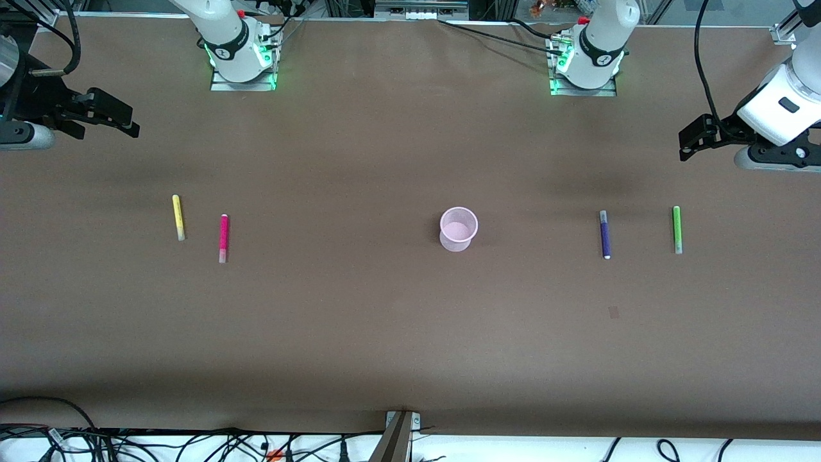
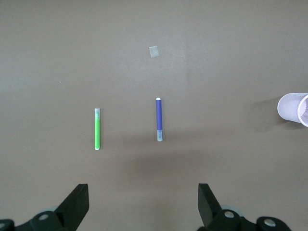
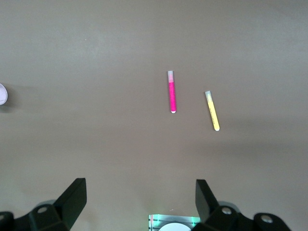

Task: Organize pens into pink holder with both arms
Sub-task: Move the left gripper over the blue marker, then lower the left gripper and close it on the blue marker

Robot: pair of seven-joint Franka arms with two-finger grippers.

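**So: four pens flat on the bench, holder upright in the middle**

You have the pink holder (image 1: pixel 458 228) standing upright mid-bench, a small translucent pale-pink cup with a wider rim, nothing in it.

Toward the right arm's end lie the yellow pen (image 1: pixel 178 217) and, just beside it and slightly nearer the front camera, the magenta pen (image 1: pixel 223 238). Both are slim sticks with pale tips. Toward the left arm's end lie the dark purple pen (image 1: pixel 605 234) and the bright green pen (image 1: pixel 677 229), side by side but apart, roughly parallel.

Your right gripper (image 1: pixel 125 122) hangs above its end of the bench, fingers (image 3: pixel 72 199) spread wide and holding nothing. Your left gripper (image 1: pixel 689 142) hangs above the other end, fingers (image 2: pixel 76 204) likewise spread wide, with the green and purple pens on the bench below.
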